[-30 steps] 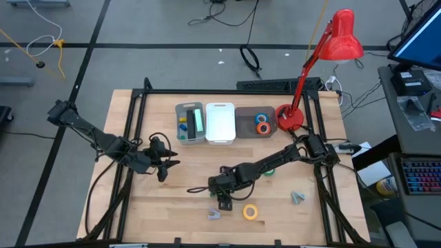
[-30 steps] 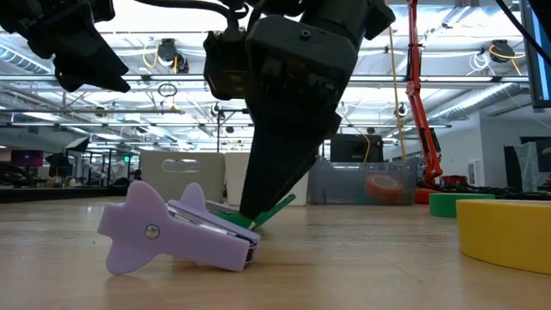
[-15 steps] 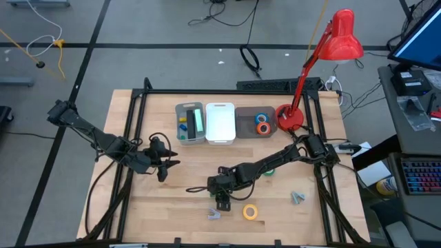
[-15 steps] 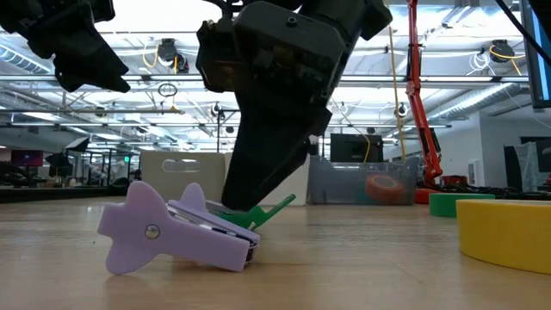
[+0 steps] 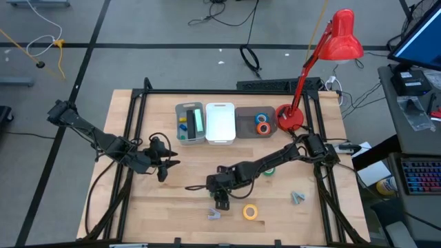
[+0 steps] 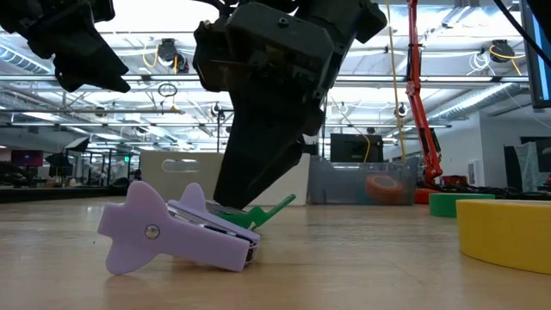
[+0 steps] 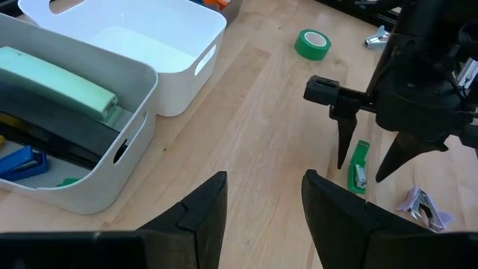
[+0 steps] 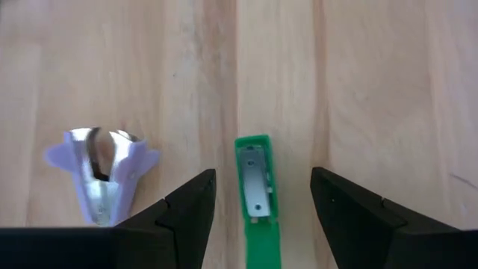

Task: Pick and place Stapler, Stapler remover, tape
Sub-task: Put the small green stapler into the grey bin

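Low view puts a lilac plastic staple remover [image 6: 176, 231] nearest on the wooden counter [image 6: 362, 267], a yellow tape ring [image 6: 508, 232] to its side. Behind it the right claw [image 8: 261, 202] hangs part open over a small green stapler [image 8: 256, 196], holding nothing. Farther off, the left claw [image 7: 261, 205] waits open near a grey bin [image 7: 112, 161].

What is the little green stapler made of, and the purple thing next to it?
The green stapler looks like smooth plastic with a shiny grey metal strip down its middle. The purple staple remover seems to be matte plastic outside, with silvery metal jaws glinting inside. The table shows pale grain lines, so it is probably wood.
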Controlling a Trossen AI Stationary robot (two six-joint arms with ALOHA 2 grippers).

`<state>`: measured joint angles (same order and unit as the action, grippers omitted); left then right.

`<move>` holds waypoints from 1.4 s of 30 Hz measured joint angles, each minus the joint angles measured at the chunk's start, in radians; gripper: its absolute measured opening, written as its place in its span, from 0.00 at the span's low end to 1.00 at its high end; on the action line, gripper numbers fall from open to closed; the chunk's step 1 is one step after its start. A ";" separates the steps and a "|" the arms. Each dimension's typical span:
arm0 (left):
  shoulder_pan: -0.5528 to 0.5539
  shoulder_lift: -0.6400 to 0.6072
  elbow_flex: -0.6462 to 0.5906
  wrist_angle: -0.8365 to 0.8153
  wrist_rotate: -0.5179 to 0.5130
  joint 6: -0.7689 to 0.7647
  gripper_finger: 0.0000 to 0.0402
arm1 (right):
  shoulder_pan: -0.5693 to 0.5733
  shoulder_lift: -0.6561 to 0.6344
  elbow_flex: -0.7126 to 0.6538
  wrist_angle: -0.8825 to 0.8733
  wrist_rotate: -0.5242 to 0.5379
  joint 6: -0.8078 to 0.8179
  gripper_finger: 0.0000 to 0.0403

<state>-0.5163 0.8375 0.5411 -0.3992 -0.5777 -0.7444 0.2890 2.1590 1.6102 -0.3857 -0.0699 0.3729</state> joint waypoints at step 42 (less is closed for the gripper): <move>0.044 0.000 -0.001 0.013 0.001 -0.001 0.43 | -0.039 0.050 0.001 0.113 -0.064 -0.056 0.15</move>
<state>-0.4727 0.8375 0.5404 -0.3862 -0.5766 -0.7456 0.2498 2.2086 1.6108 -0.2722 -0.1337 0.3170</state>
